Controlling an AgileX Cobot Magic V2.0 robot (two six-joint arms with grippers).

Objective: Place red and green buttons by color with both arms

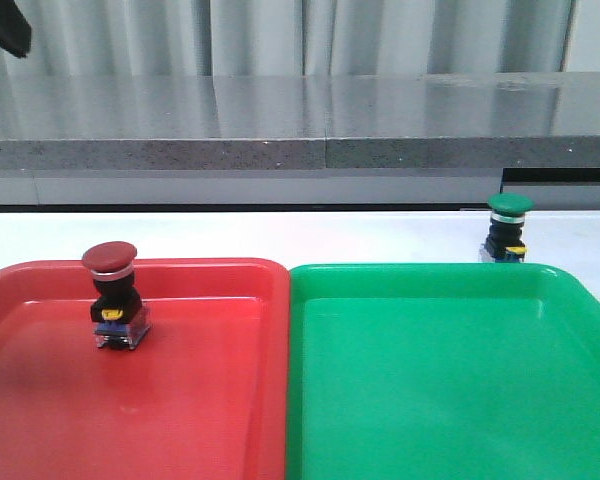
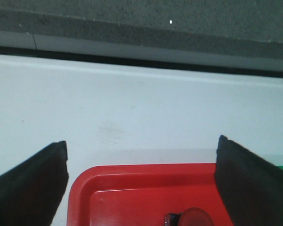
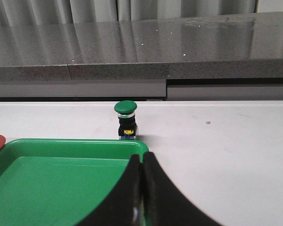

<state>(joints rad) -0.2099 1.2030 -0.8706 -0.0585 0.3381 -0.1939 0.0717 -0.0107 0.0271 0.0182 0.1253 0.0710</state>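
Note:
The red button (image 1: 114, 297) stands upright inside the red tray (image 1: 210, 400), near its far left part. Its cap also shows at the edge of the left wrist view (image 2: 194, 216). My left gripper (image 2: 141, 165) is open and empty, above the red tray's far corner (image 2: 113, 179). The green button (image 1: 507, 229) stands upright on the white table just beyond the green tray's far right rim (image 1: 430, 270). In the right wrist view the green button (image 3: 126, 120) is ahead of my right gripper (image 3: 141, 160), which is shut and empty over the green tray's corner (image 3: 85, 143).
The two trays lie side by side at the table's near edge, red left, green right. A grey stone ledge (image 1: 300, 125) runs along the back of the white table (image 1: 300, 235). A black arm part (image 1: 5, 25) shows at the top left of the front view.

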